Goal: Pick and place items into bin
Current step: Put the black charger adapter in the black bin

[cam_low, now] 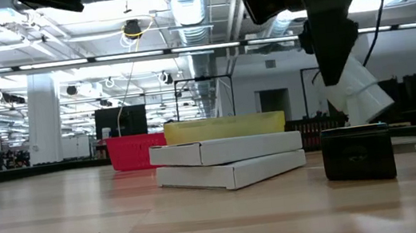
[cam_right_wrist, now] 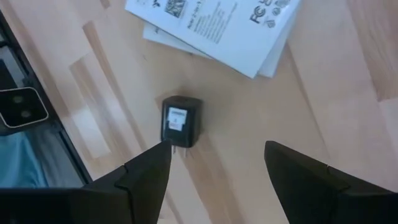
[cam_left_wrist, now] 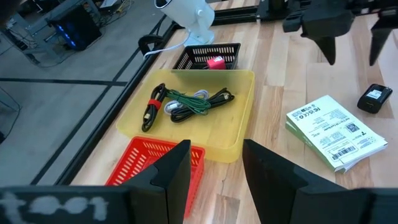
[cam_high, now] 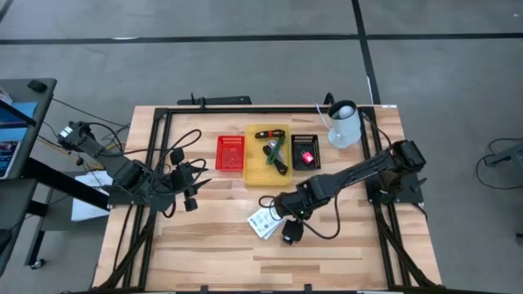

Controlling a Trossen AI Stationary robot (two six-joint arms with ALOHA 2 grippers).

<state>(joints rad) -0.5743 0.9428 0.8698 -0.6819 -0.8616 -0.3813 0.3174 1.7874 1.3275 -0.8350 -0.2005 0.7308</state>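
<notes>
The right pincer [cam_right_wrist: 211, 165] hangs released above a small black block [cam_right_wrist: 180, 121] lying on the wooden counter [cam_high: 204, 245], just beside two stacked white printed packets [cam_high: 263, 222]. The left pincer [cam_left_wrist: 214, 165] waits, released, near the red basket [cam_left_wrist: 146, 165]. The yellow bin [cam_left_wrist: 205, 134] holds what looks like bundled cables [cam_left_wrist: 186, 104].

yellow tray [cam_high: 255, 175] | red basket [cam_high: 230, 153] | black basket [cam_high: 306, 141] | white printed packets [cam_high: 263, 221] | black block [cam_right_wrist: 181, 121]
</notes>
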